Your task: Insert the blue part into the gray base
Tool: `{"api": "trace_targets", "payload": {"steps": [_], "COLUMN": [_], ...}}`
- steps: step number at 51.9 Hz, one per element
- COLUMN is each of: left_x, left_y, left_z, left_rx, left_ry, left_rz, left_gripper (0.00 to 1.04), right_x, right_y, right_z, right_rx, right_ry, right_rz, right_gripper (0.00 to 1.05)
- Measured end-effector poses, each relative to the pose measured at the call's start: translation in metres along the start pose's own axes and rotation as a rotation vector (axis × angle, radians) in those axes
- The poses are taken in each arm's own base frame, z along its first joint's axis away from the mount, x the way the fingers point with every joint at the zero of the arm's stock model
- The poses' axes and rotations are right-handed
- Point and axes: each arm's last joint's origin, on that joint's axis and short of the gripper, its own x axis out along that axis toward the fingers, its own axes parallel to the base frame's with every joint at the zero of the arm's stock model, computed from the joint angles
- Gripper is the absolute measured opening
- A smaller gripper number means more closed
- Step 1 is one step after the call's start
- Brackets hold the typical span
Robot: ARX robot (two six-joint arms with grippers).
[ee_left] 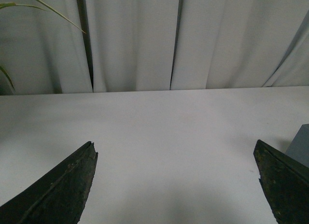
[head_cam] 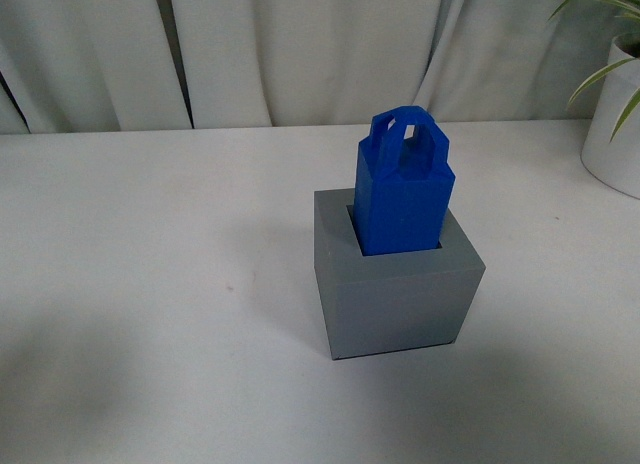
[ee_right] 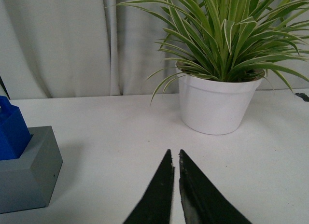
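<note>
The blue part point(head_cam: 402, 189) stands in the hole of the gray base point(head_cam: 397, 284), off to one side of both jaws. The left gripper point(ee_left: 176, 185) is wide open and empty. The right gripper point(ee_right: 175, 185) is nearly closed and empty. Best to keep both away and not bump it.

A white table point(head_cam: 150, 284) – potted plant point(ee_right: 219, 64) at its right, curtain point(head_cam: 300, 44) behind.

blue part point(head_cam: 402, 189) upright in gray base point(head_cam: 398, 284) mid-table point(head_cam: 150, 284), potted plant point(head_cam: 618, 104) behind to the right
</note>
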Motion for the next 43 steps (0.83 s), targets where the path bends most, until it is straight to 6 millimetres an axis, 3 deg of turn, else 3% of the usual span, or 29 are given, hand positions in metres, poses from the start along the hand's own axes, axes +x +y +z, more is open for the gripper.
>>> {"api": "trace_targets", "payload": {"steps": [7, 26, 43], "left_x": [0.0, 0.0, 0.0], "left_y": [0.0, 0.0, 0.0], "left_z": [0.0, 0.0, 0.0], "left_rx": [0.0, 0.0, 0.0], "left_ry": [0.0, 0.0, 0.0], "left_rz": [0.0, 0.0, 0.0], "left_gripper": [0.99, 0.99, 0.99], "right_x": [0.0, 0.0, 0.0], "right_y": [0.0, 0.0, 0.0], "right_z": [0.0, 0.0, 0.0], "right_rx": [0.0, 0.001, 0.001], "right_ry": [0.0, 0.0, 0.0], "right_rz": [0.0, 0.0, 0.0], "right_gripper": [0.39, 0.99, 0.97]}}
